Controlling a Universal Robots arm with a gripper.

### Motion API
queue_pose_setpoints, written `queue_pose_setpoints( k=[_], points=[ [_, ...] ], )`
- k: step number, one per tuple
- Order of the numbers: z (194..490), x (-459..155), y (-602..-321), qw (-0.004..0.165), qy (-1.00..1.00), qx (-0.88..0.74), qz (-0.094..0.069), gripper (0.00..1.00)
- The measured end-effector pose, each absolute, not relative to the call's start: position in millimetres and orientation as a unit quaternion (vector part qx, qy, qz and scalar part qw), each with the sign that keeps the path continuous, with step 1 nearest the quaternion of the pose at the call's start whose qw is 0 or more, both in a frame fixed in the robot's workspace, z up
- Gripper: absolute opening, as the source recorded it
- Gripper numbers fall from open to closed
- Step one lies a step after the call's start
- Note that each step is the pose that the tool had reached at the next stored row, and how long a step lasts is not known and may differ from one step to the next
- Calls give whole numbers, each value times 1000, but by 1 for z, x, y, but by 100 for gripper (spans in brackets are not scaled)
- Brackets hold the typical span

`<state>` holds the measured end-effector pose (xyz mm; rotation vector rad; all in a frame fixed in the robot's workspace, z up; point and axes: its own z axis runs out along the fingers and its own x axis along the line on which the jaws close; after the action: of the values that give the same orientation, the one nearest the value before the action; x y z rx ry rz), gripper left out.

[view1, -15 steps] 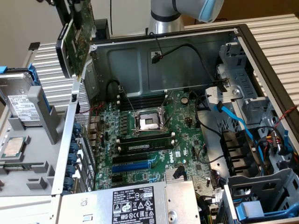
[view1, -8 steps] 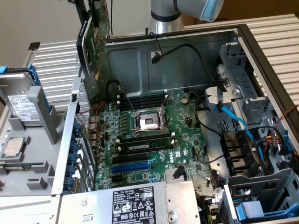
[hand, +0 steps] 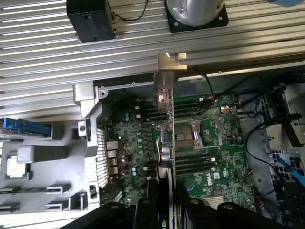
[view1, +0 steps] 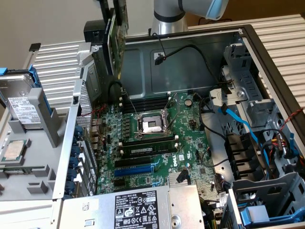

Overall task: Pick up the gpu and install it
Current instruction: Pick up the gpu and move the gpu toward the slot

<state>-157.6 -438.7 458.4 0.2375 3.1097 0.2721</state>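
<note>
The gpu (view1: pixel 116 43) hangs upright above the back left corner of the open computer case, its black shroud and thin green board seen from the side. My gripper (view1: pixel 108 5) is shut on its upper part. In the wrist view the gpu (hand: pixel 167 143) runs edge-on away from my gripper (hand: pixel 167 212), held between the two black fingers (hand: pixel 145 212), and its silver end bracket (hand: pixel 170 71) points toward the case's rear wall. It hangs clear above the green motherboard (view1: pixel 190 138) and touches nothing there.
The motherboard carries an open CPU socket (view1: pixel 150 125), memory slots and a blue expansion slot (view1: pixel 136 169). A power supply (view1: pixel 133 207) sits at the front. Blue cables (view1: pixel 243 126) and drive cages fill the exterior view's right. A hard drive (view1: pixel 21 102) lies outside, left.
</note>
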Motion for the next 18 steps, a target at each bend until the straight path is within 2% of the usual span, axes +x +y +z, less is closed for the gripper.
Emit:
queue_pose_setpoints(
  k=[10,18],
  points=[
    [458,-114,-439,4,993,76,86,26],
    [458,-109,-438,4,994,76,84,26]
  ],
)
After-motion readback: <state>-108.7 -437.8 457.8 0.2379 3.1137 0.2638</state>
